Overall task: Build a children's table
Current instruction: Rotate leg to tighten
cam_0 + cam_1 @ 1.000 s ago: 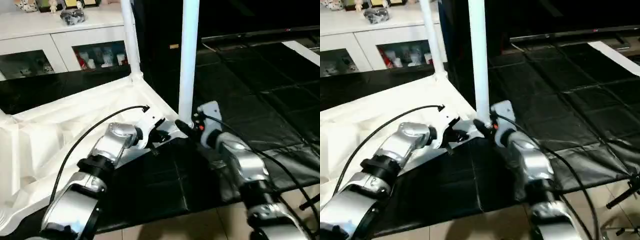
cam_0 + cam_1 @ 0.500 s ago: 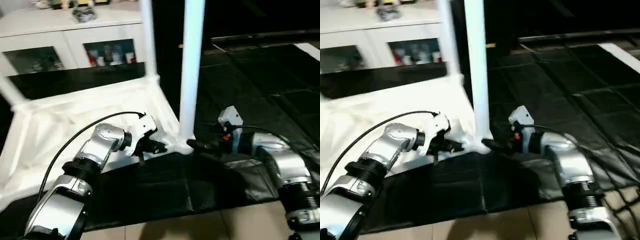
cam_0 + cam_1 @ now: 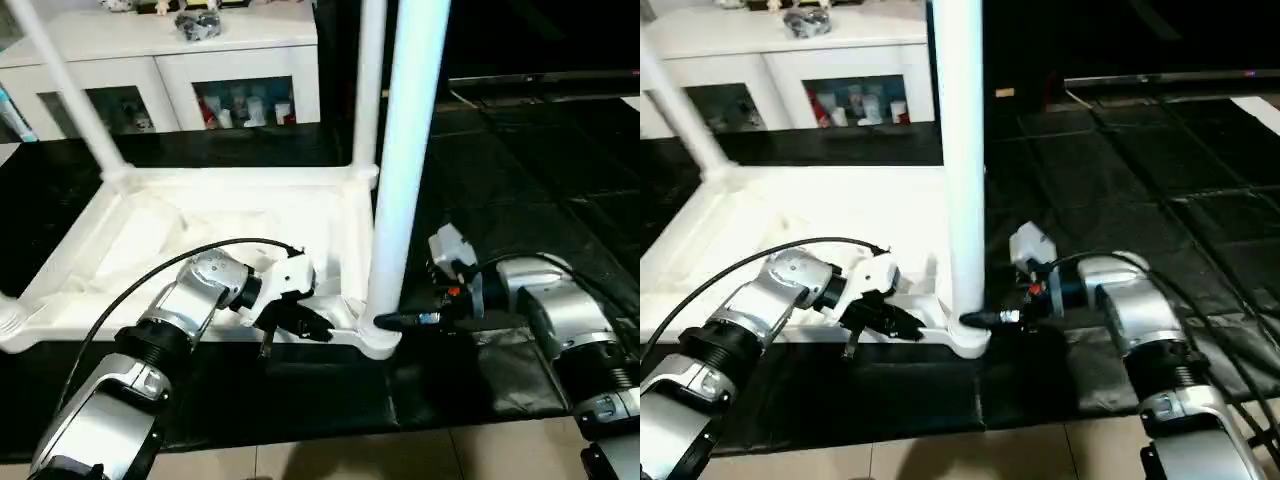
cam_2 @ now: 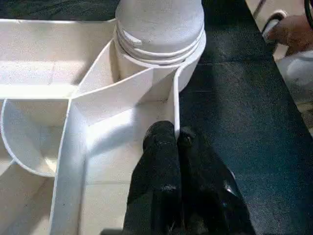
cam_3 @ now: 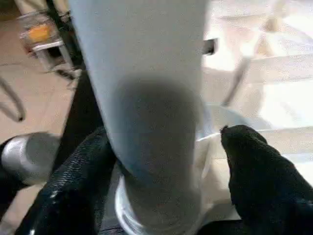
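Note:
The white children's table lies upside down on a black mat, its ribbed top (image 3: 160,250) facing up. Legs stand in three corner sockets: the near right leg (image 3: 405,150), the far right leg (image 3: 368,90) and the far left leg (image 3: 60,90). The near left socket (image 3: 8,322) shows at the picture's edge. My left gripper (image 3: 312,327) is shut on the thin rim wall (image 4: 176,112) just beside the near right socket. At the foot of that near right leg (image 5: 146,98) my right gripper (image 5: 164,137) is open, one finger (image 5: 83,171) against it and the other finger (image 5: 249,161) apart.
A white cabinet (image 3: 200,70) with glass doors stands behind the table. The black mat (image 3: 500,200) spreads to the right and back. Pale tiled floor (image 3: 400,455) runs along the front. Black cables loop over both forearms.
The table has swung round. My right arm now reaches the leg's foot from the right side. The left gripper has stayed shut on the rim.

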